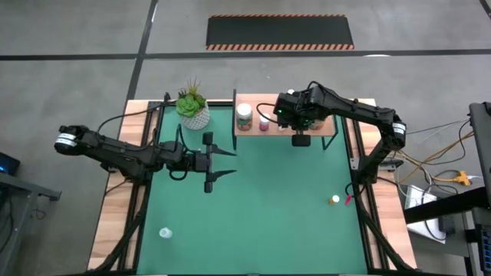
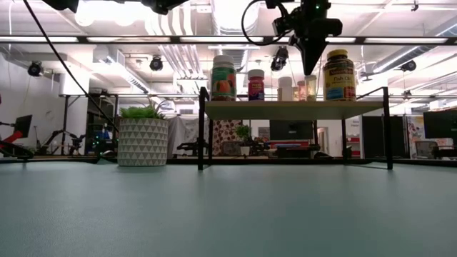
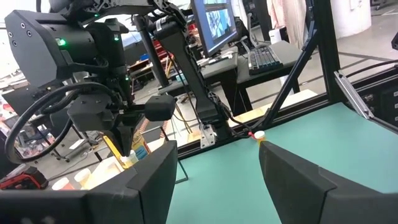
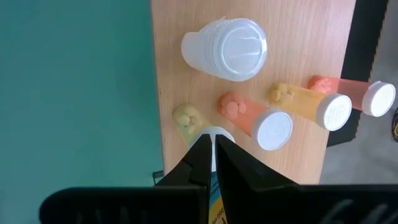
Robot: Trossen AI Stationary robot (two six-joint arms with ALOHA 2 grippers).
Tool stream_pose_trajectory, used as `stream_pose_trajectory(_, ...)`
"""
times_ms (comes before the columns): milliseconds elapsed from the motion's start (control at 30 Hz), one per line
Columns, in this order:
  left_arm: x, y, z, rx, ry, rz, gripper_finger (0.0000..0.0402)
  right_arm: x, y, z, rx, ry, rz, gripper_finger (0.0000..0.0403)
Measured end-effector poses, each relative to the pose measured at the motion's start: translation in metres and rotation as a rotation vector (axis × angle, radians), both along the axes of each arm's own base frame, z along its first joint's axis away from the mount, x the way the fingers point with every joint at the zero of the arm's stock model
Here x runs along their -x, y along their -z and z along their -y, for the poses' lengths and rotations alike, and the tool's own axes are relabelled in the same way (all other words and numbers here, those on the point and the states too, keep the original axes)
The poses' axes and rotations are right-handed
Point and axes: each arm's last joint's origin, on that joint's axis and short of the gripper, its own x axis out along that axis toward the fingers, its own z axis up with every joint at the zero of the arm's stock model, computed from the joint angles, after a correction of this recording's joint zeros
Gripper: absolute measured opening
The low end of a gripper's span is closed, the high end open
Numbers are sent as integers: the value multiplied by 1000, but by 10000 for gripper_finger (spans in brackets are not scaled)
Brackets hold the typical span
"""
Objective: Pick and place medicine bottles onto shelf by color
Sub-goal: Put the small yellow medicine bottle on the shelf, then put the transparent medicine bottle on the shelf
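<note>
Your shelf [image 1: 326, 125] sits at the table's far edge, right of the potted plant [image 1: 192, 108], and carries a row of medicine bottles [image 4: 271, 124] (white-capped orange and yellow ones, seen from above by the right wrist). The right gripper [image 4: 210, 147] hangs directly over that row, fingers pressed together and holding nothing. One small yellow bottle [image 1: 334, 200] lies on the green mat near the right edge. Your left gripper [image 1: 228, 163] hovers mid-table, jaws spread wide and empty.
</note>
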Motion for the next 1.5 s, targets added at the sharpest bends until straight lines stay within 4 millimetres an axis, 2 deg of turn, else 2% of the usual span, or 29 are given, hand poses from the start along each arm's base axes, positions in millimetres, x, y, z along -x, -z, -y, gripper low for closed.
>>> stream_pose_trajectory(200, 0, -2, 0, 13, 1, 21, 210, 5, -15, -6, 10, 4, 59, 13)
stream_pose_trajectory(333, 0, -1, 0, 87, 6, 19, 210, 14, -30, -22, -37, -6, 154, 13)
stream_pose_trajectory(467, 0, 5, 2, 224, 21, -2, 210, 20, -42, -53, -85, -41, 299, 13)
stream_pose_trajectory(600, -1, 21, 11, 338, 50, -63, 210, 26, -40, -95, -96, -195, 463, 13)
stream_pose_trajectory(767, -5, 27, 28, 473, 105, -113, 210, 34, -17, -139, -108, -411, 654, 13)
stream_pose_trajectory(867, -5, 24, 37, 568, 121, -140, 210, 38, 4, -155, -115, -491, 746, 13)
stream_pose_trajectory(967, -4, 30, 45, 684, 62, -235, 210, 40, 27, -165, -126, -533, 821, 13)
stream_pose_trajectory(1033, -2, 33, 47, 758, -4, -351, 210, 42, 42, -170, -126, -567, 851, 13)
stream_pose_trajectory(1167, 0, 22, 45, 866, -204, -564, 210, 44, 67, -175, -137, -580, 893, 13)
stream_pose_trajectory(1267, 2, 21, 49, 927, -348, -760, 210, 45, 80, -177, -146, -577, 929, 13)
stream_pose_trajectory(1400, 2, 19, 67, 998, -450, -1014, 210, 47, 94, -176, -147, -581, 923, 13)
stream_pose_trajectory(1500, 5, 26, 85, 1030, -568, -1204, 210, 47, 93, -176, -137, -592, 934, 13)
